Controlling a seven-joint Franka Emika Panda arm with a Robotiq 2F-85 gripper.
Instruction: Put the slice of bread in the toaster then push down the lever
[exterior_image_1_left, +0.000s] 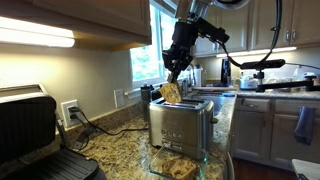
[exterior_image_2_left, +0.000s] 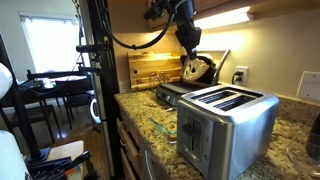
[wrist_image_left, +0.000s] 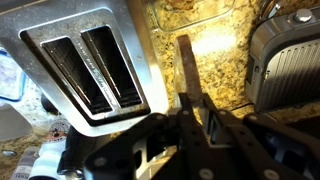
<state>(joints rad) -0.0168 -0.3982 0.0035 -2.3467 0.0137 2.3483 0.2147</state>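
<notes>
The brushed-steel toaster (exterior_image_1_left: 181, 124) (exterior_image_2_left: 226, 120) stands on the granite counter, and its two long slots (wrist_image_left: 92, 68) look empty from above. My gripper (exterior_image_1_left: 178, 68) (exterior_image_2_left: 189, 47) (wrist_image_left: 196, 106) hangs above it, shut on the slice of bread (exterior_image_1_left: 172, 92) (exterior_image_2_left: 198, 70). The tan slice hangs below the fingers, just over the toaster's top. In the wrist view the slice (wrist_image_left: 187, 65) shows edge-on as a thin dark strip. There it lies to the right of the slots, over the counter rather than over a slot. The lever is visible.
A black-and-silver grill press (exterior_image_1_left: 30, 130) (wrist_image_left: 290, 60) sits on the counter beside the toaster. A clear glass dish (exterior_image_1_left: 176, 160) (exterior_image_2_left: 164, 128) lies in front of it. A wooden cutting board (exterior_image_2_left: 155, 68) leans against the back wall. Wall outlets and cords (exterior_image_1_left: 72, 112) are nearby.
</notes>
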